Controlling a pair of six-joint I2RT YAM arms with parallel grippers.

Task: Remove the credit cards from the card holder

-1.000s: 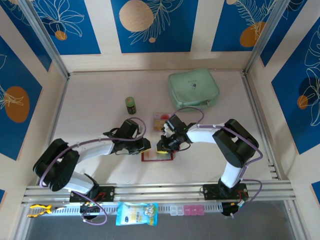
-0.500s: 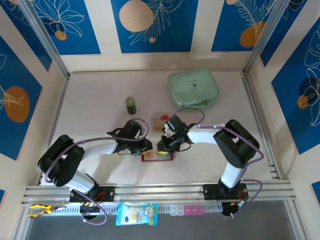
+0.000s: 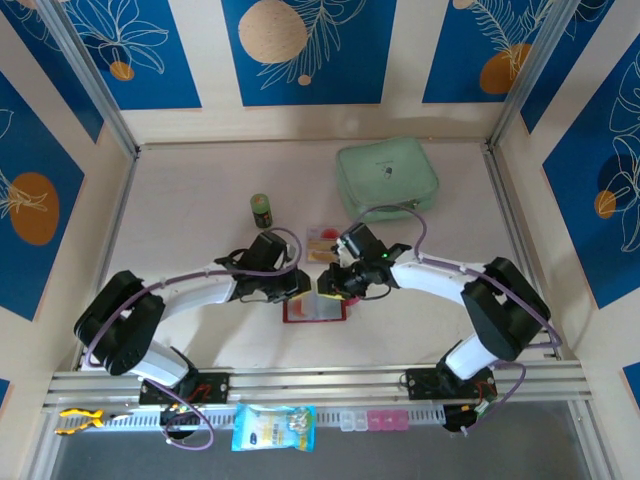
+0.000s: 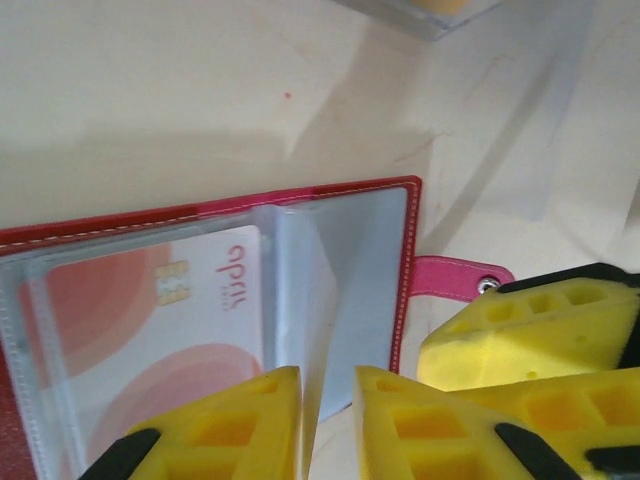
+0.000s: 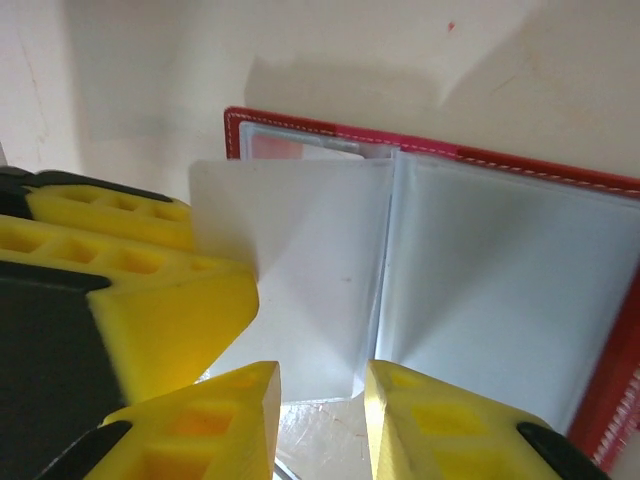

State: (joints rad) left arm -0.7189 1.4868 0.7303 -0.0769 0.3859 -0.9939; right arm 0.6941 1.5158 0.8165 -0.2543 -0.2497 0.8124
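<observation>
The red card holder (image 3: pixel 315 311) lies open on the table between both grippers. In the left wrist view its clear sleeves (image 4: pixel 350 250) stand up, and a white-with-red credit card (image 4: pixel 130 320) sits in the left sleeve, across from the pink snap tab (image 4: pixel 455 275). My left gripper (image 4: pixel 328 420) is closing on the edge of one clear sleeve leaf. My right gripper (image 5: pixel 320 425) is open, its fingers on either side of the lower edge of a raised frosted leaf (image 5: pixel 300 270). A clear plastic box lies just behind the holder.
A mint-green pouch (image 3: pixel 388 178) sits at the back right, and a small green jar (image 3: pixel 261 209) stands behind the left arm. On the front rail are a blue snack packet (image 3: pixel 273 427), a yellow toy (image 3: pixel 78 418) and small plastic boxes (image 3: pixel 370 420).
My left gripper has slid a little right onto the holder's left side. The right arm's elbow has swung out to the right, and its gripper stays at the holder.
</observation>
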